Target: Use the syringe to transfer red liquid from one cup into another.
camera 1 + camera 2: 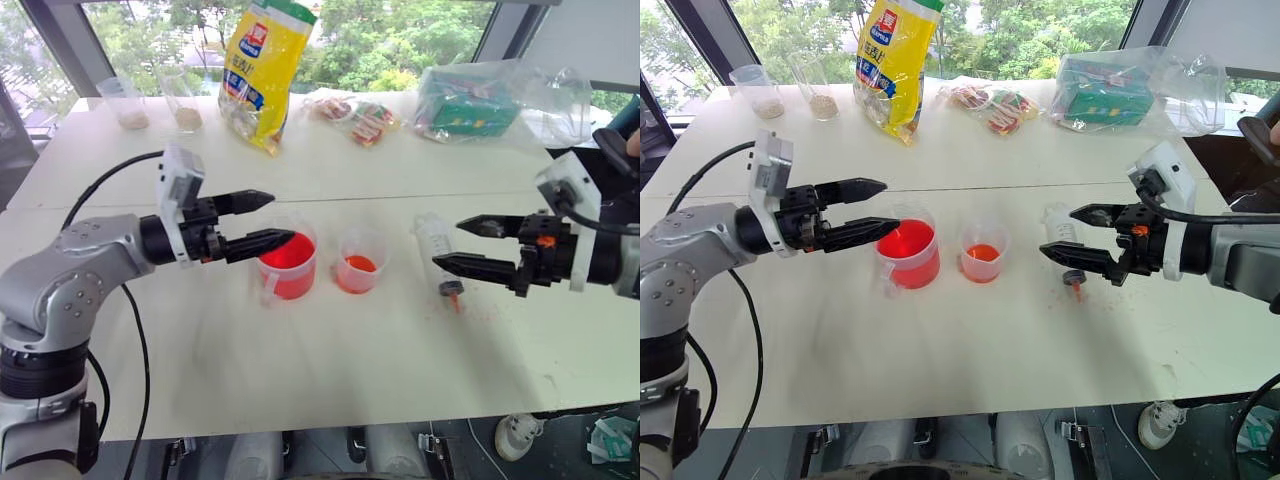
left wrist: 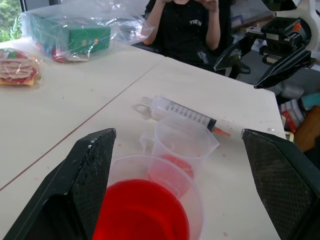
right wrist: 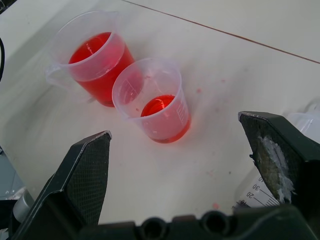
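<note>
- While our two arms hover above the white desk (image 1: 330,380), our left gripper (image 1: 268,222) hangs with its black fingers spread apart and empty, the lower fingertip over the rim of the wider cup.
- Our right gripper (image 1: 455,245) likewise stands with its fingers wide apart, holding nothing, poised just above the syringe.
- Nearest the desk's front edge among the task's things, the large clear plastic syringe with the short orange-red tip (image 1: 439,252) lies flat on the desk, tip toward the front edge, right of both cups.
- Just left of it stands the small clear handled plastic cup (image 1: 361,263), upright, with a thin layer of orange-red liquid at its bottom.
- Beside that, close but apart as far as we can tell, stands the wider clear plastic measuring cup with a side handle (image 1: 286,265), upright, well filled with bright red liquid (image 1: 288,252).
- Small reddish spots mark the desk around the syringe tip.
- Farther back, along the far edge, we see a yellow plastic bag (image 1: 264,70), small snack packets (image 1: 358,118) and a green box inside a clear plastic bag (image 1: 470,103).
- At the far left corner stand two tall clear cups with beige powder (image 1: 152,102).
- Beyond the desk's right edge, the left wrist view shows a person in a black shirt (image 2: 187,27).
</note>
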`<state>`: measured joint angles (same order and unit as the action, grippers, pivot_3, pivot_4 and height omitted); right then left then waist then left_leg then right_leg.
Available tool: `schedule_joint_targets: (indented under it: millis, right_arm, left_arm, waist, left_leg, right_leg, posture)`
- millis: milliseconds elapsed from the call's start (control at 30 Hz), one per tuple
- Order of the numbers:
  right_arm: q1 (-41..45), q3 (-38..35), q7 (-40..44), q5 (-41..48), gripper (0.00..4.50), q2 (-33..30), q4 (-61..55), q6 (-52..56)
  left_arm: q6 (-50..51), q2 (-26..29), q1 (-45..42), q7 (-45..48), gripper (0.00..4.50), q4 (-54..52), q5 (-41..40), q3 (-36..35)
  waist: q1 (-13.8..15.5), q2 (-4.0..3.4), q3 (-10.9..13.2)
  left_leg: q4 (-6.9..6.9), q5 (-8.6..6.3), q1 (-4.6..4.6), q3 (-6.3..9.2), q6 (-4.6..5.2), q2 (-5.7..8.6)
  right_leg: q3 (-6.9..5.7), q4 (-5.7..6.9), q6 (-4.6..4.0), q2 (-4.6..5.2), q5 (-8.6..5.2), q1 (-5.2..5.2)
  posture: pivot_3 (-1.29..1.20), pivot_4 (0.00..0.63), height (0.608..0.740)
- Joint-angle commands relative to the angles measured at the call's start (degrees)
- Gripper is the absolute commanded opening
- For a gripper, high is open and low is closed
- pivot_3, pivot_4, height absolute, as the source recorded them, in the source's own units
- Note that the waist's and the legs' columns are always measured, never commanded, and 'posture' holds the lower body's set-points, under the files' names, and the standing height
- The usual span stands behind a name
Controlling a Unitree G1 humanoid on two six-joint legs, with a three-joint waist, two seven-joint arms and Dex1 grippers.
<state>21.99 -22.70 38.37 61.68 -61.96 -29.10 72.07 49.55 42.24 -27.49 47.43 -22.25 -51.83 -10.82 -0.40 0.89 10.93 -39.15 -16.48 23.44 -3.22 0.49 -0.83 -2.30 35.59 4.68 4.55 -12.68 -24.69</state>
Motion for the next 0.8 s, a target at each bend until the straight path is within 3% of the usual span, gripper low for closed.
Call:
schedule_joint_targets:
  millis: [33, 433, 800]
  right_arm:
    - [0.17, -0.52, 0.26, -0.53, 4.45, -0.66, -0.44, -1.89]
    - [0.36, 0.1, 0.07, -1.15, 4.45, -1.58, 0.41, -2.21]
    - [3.26, 5.77, -3.03, -6.98, 4.45, -2.24, 4.67, -0.88]
  left_arm:
    - [-0.43, 0.38, -0.73, -0.31, 4.17, -0.78, -0.64, -0.9]
    - [-1.24, -0.78, -1.75, -1.5, 4.17, -0.24, -0.77, -0.28]
    - [-3.49, -1.75, -1.59, -0.28, 4.17, 0.33, 1.27, 1.49]
  waist:
    - [0.0, 0.0, 0.0]
    - [0.05, 0.0, 0.0]
    - [-0.14, 0.0, 0.0]
  left_leg:
    - [0.0, 0.0, 0.0, 0.0, 0.0, 0.0]
    - [0.0, 0.0, 0.0, 0.0, 0.0, 0.0]
    - [0.0, 0.0, -0.01, -0.01, 0.0, 0.01]
  right_leg:
    - [0.0, 0.0, 0.02, 0.0, 0.01, 0.0]
    - [0.0, 0.0, 0.03, 0.0, 0.02, 0.01]
    - [0.0, 0.0, 0.04, -0.01, 0.02, 0.01]
  posture:
    - [0.0, 0.15, 0.74]
    - [0.0, 0.15, 0.74]
    - [0.0, 0.15, 0.74]
